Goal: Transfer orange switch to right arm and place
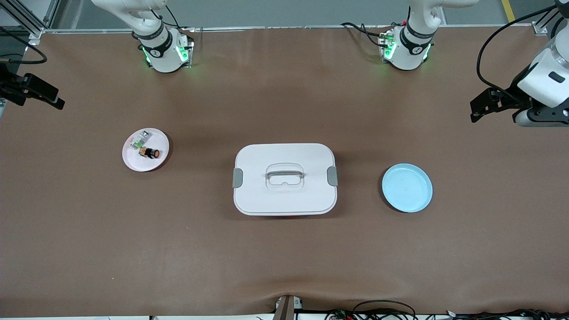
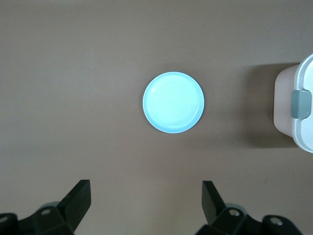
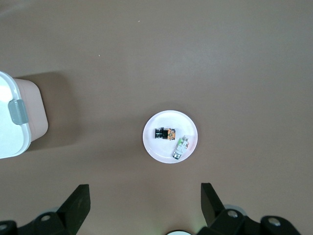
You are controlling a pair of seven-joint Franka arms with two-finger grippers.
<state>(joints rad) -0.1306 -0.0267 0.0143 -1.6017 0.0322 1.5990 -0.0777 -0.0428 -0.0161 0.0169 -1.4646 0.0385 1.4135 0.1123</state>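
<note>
Front view. The orange switch [image 1: 151,153] lies on its side on a pink plate [image 1: 133,162], left of centre in the frame, toward the right arm's end of the table. A small grey-white piece with a green part [image 1: 139,141] shares the plate, just beside the switch and farther from the camera. A white lidded box [image 1: 284,178] sits mid-frame; a blue plate [image 1: 407,187], bare, at right of centre. Right gripper [image 1: 42,97] at the frame's left edge, left gripper [image 1: 486,103] at its right edge, both raised at the table's ends. Nothing grasped yet.

Left wrist view. Blue plate [image 2: 173,102] at centre, box corner [image 2: 298,107] at the right edge. Left gripper [image 2: 146,201] fingers spread wide along the bottom of the frame, empty.

Right wrist view. Pink plate [image 3: 161,149] at centre with the switch [image 3: 165,133] and the grey-white piece [image 3: 181,147] on it; box [image 3: 19,122] at left edge. Right gripper [image 3: 145,201] wide open, empty.

Judgement: the first pickup is the step in hand. The switch is tiny and close to its neighbour, so come straight down, close across the black barrel, and keep the fingers clear of the grey-white piece and the plate rim.
</note>
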